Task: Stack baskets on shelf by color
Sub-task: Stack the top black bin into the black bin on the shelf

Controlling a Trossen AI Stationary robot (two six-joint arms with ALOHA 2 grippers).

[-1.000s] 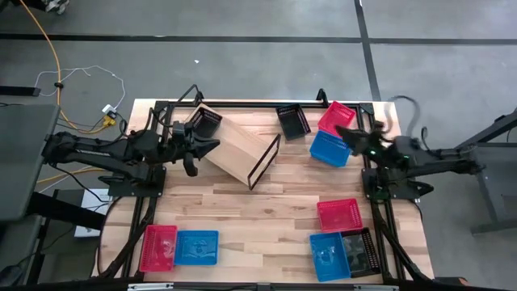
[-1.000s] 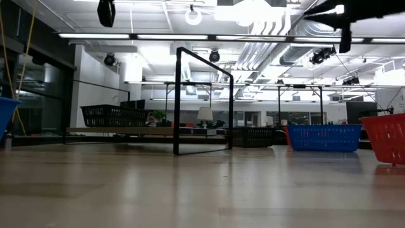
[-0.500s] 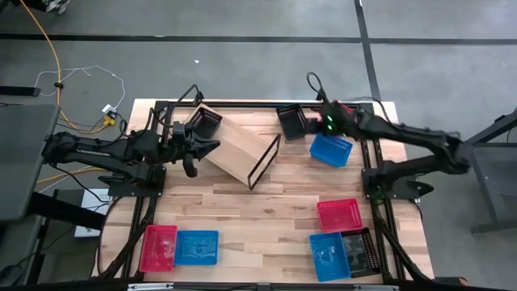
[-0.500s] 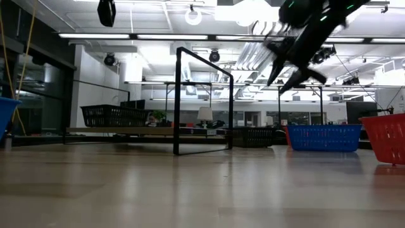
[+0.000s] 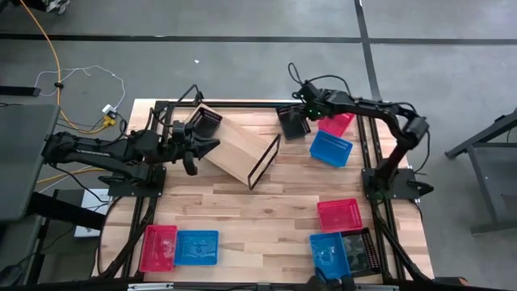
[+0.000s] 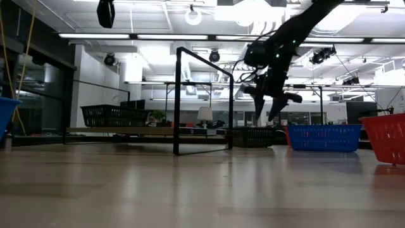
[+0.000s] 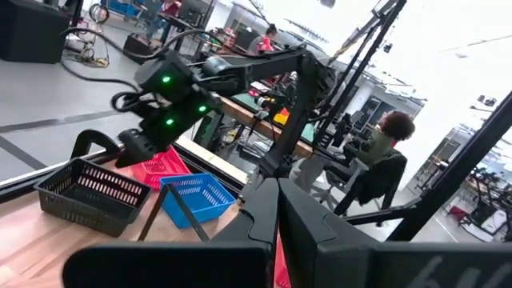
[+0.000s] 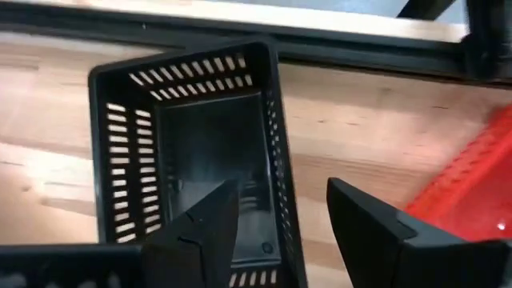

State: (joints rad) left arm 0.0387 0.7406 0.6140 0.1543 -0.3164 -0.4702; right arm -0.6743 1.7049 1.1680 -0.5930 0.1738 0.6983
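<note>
The light-wood shelf (image 5: 236, 145) lies slantwise at the table's far left, its black frame end (image 5: 265, 162) toward the middle. One black basket (image 5: 206, 120) sits at its far-left corner. My left gripper (image 5: 203, 147) is shut and level at the shelf's left end. My right gripper (image 5: 299, 115) is open and tipped down over another black basket (image 8: 192, 152) on the far middle of the table. Its fingers stand on either side of the basket's long wall (image 8: 280, 160), above it. In the low view the right gripper (image 6: 272, 113) hangs above that basket (image 6: 253, 136). My left gripper is shut beside the shelf's left end (image 5: 213, 139). Whether its fingertips touch the wood, I cannot tell from these views.
A red basket (image 5: 336, 123) and a blue basket (image 5: 331, 149) lie just right of the black one. Red (image 5: 339, 214), blue (image 5: 329, 255) and black (image 5: 360, 252) baskets sit near right. A red (image 5: 158, 246) and a blue (image 5: 197, 246) basket sit near left.
My right gripper has swung from above the far red and blue baskets toward the far middle, and has come down and tipped nose-down over the black basket. No basket has moved, nor has the shelf.
</note>
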